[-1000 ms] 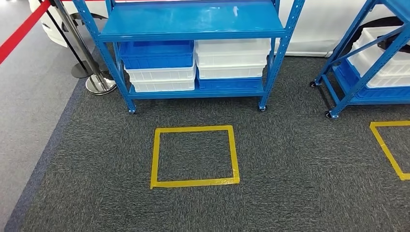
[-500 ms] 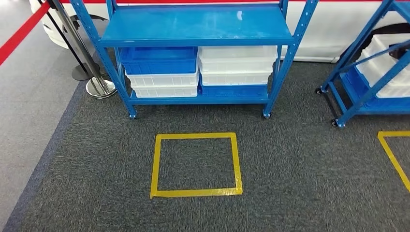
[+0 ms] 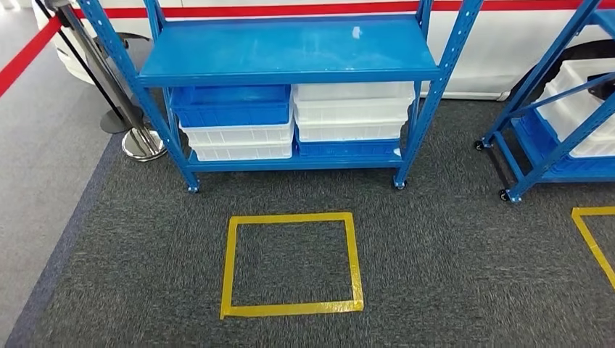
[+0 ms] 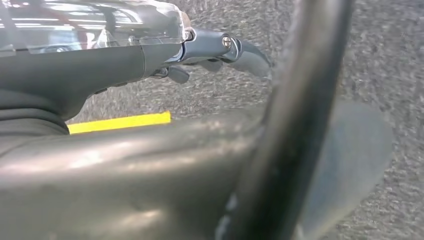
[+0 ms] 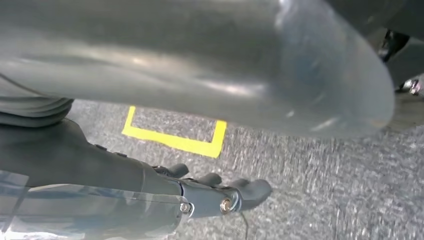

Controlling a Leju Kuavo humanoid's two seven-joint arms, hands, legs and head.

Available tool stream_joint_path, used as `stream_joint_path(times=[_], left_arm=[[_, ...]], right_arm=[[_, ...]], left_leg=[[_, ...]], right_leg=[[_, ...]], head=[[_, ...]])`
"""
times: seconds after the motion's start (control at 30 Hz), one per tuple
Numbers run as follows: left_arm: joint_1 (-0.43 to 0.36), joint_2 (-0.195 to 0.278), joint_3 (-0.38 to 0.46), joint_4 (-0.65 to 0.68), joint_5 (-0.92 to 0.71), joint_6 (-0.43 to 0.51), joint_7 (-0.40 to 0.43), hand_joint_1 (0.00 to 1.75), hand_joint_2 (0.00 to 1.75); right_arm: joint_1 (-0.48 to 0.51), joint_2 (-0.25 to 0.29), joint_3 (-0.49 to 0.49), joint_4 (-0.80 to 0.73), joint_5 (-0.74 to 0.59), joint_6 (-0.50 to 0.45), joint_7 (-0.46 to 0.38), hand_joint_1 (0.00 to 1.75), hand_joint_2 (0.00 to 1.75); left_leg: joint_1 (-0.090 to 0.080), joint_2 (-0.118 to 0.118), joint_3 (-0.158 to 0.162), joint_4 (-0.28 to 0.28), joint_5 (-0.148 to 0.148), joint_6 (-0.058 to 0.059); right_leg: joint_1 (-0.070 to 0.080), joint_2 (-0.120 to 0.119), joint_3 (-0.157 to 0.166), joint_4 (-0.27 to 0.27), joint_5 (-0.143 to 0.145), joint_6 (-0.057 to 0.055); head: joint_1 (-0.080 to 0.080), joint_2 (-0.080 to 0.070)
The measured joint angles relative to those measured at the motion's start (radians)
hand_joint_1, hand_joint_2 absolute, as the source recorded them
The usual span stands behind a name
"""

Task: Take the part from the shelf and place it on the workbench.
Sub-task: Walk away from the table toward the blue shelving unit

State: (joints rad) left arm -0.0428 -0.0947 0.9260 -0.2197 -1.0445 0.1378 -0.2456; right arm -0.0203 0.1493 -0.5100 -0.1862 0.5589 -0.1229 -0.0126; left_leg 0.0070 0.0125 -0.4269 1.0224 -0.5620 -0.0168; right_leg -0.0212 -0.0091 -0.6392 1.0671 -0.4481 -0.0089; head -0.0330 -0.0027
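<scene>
Blue shelf (image 3: 290, 54) beyond yellow taped square (image 3: 290, 264), stacked bins (image 3: 290, 119) beneath; part unidentifiable. Left hand (image 4: 220, 52) and right hand (image 5: 220, 195) hung empty, fingers loosely extended.

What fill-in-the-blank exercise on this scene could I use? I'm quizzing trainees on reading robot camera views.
1. The square marked on the carpet in front of the blue shelf is made of ____ tape.
2. On the shelf's lowest level, the left stack of bins has a ____ bin on top.
3. The rope at the stanchion is ____.

Missing words: yellow; blue; red
</scene>
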Motion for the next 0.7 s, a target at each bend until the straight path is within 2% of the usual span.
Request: stream_joint_path(times=[0.03, 0.1, 0.13, 0.2, 0.23, 0.27, 0.3, 0.4, 0.43, 0.47, 0.5, 0.53, 0.57, 0.63, 0.7], left_arm=[[0.0, 0.0, 0.0, 0.0, -0.001, 0.001, 0.0, 0.0, 0.0], [-0.003, -0.001, 0.0, 0.0, -0.003, 0.002, -0.001, 0.0, 0.0], [-0.003, -0.001, 0.001, 0.0, -0.003, 0.003, -0.002, 0.0, 0.0], [0.0, -0.001, 0.001, 0.0, -0.003, 0.004, -0.002, 0.0, 0.0], [0.002, -0.001, 0.001, 0.0, -0.003, 0.004, -0.001, 0.0, 0.0], [0.005, -0.001, 0.001, 0.0, -0.003, 0.004, -0.001, 0.0, 0.0], [0.006, -0.001, 0.001, 0.0, -0.003, 0.004, -0.001, 0.0, 0.0], [0.013, 0.0, 0.003, 0.0, -0.005, 0.004, 0.0, 0.0, 0.0], [0.015, 0.001, 0.004, 0.0, -0.006, 0.004, 0.0, 0.0, 0.0], [0.015, 0.001, 0.004, 0.0, -0.006, 0.004, 0.0, 0.0, 0.0], [0.012, 0.001, 0.004, 0.0, -0.006, 0.005, 0.0, 0.0, 0.0], [0.009, 0.001, 0.004, 0.0, -0.006, 0.005, 0.0, 0.0, 0.0], [0.005, 0.001, 0.004, 0.0, -0.006, 0.005, 0.0, 0.0, 0.0], [0.001, 0.001, 0.005, 0.0, -0.006, 0.005, -0.001, 0.0, 0.0], [0.001, 0.001, 0.007, 0.0, -0.007, 0.005, -0.002, 0.0, 0.0]], right_arm=[[0.0, 0.0, 0.0, 0.0, 0.0, 0.0, -0.002, 0.0, 0.87], [-0.002, 0.0, 0.0, 0.0, 0.001, 0.0, -0.006, 0.0, 1.75], [-0.003, -0.001, 0.0, 0.0, 0.002, 0.0, -0.007, 0.0, 1.75], [-0.004, -0.001, 0.0, 0.0, 0.0, 0.003, -0.008, 0.0, 1.75], [-0.004, -0.001, -0.001, 0.0, -0.001, 0.004, -0.008, 0.0, 1.75], [-0.004, -0.001, -0.002, 0.0, -0.002, 0.005, -0.008, 0.0, 1.75], [-0.003, -0.001, -0.002, 0.0, -0.002, 0.006, -0.008, 0.0, 1.75], [-0.001, 0.001, -0.002, 0.002, 0.0, 0.009, -0.008, 0.0, 1.75], [-0.001, 0.002, -0.002, 0.002, 0.001, 0.01, -0.008, 0.0, 1.75], [-0.003, 0.003, -0.002, 0.003, 0.001, 0.01, -0.008, 0.0, 1.31], [-0.005, 0.003, -0.003, 0.003, 0.002, 0.01, -0.008, 0.0, 0.87], [-0.007, 0.003, -0.003, 0.002, 0.003, 0.01, -0.008, 0.0, 0.44], [-0.009, 0.003, -0.003, 0.002, 0.003, 0.01, -0.008, 0.0, 0.0], [-0.013, 0.003, -0.003, 0.002, 0.004, 0.01, -0.009, 0.0, 0.0], [-0.013, 0.003, -0.003, 0.002, 0.004, 0.011, -0.009, 0.0, 0.0]], left_leg=[[0.001, -0.001, 0.001, 0.018, 0.002, -0.005], [0.005, -0.003, -0.04, 0.1, -0.008, -0.012], [0.006, -0.004, -0.076, 0.157, -0.022, -0.015], [0.006, -0.004, -0.159, 0.254, -0.083, -0.018], [0.006, -0.004, -0.189, 0.27, -0.109, -0.016], [0.005, -0.004, -0.21, 0.261, -0.118, -0.013], [0.004, -0.004, -0.217, 0.226, -0.097, -0.007], [-0.007, -0.008, -0.22, 0.085, 0.068, 0.017], [-0.011, -0.011, -0.218, 0.061, 0.106, 0.024], [-0.014, -0.014, -0.213, 0.052, 0.117, 0.029], [-0.014, -0.017, -0.2, 0.047, 0.114, 0.035], [-0.013, -0.018, -0.187, 0.039, 0.116, 0.041], [-0.011, -0.019, -0.173, 0.029, 0.113, 0.047], [-0.008, -0.019, -0.15, 0.014, 0.107, 0.057], [-0.007, -0.018, -0.133, 0.01, 0.092, 0.062]], right_leg=[[-0.002, 0.002, 0.012, -0.004, -0.005, -0.008], [-0.001, 0.003, 0.035, -0.009, -0.017, -0.021], [0.0, 0.005, 0.043, -0.011, -0.024, -0.025], [0.004, 0.01, 0.066, -0.015, -0.042, -0.029], [0.006, 0.013, 0.08, -0.017, -0.053, -0.029], [0.007, 0.016, 0.097, -0.018, -0.066, -0.029], [0.009, 0.017, 0.114, -0.018, -0.078, -0.029], [0.015, 0.023, 0.155, -0.018, -0.116, -0.022], [0.016, 0.026, 0.167, -0.017, -0.126, -0.017], [0.017, 0.029, 0.178, -0.015, -0.131, -0.01], [0.017, 0.029, 0.186, -0.012, -0.132, -0.003], [0.016, 0.028, 0.188, 0.001, -0.129, 0.003], [0.015, 0.025, 0.177, 0.027, -0.125, 0.008], [0.012, 0.021, 0.117, 0.12, -0.141, 0.014], [0.009, 0.019, 0.035, 0.212, -0.191, 0.022]], head=[[0.0, 0.0], [0.0, 0.0], [0.0, 0.0], [0.0, 0.0], [0.0, 0.0], [0.0, 0.0], [0.0, 0.0], [0.0, 0.0], [0.0, 0.0], [0.0, 0.0], [0.0, 0.0], [0.0, 0.0], [0.0, 0.0], [0.0, 0.0], [0.0, 0.0]])
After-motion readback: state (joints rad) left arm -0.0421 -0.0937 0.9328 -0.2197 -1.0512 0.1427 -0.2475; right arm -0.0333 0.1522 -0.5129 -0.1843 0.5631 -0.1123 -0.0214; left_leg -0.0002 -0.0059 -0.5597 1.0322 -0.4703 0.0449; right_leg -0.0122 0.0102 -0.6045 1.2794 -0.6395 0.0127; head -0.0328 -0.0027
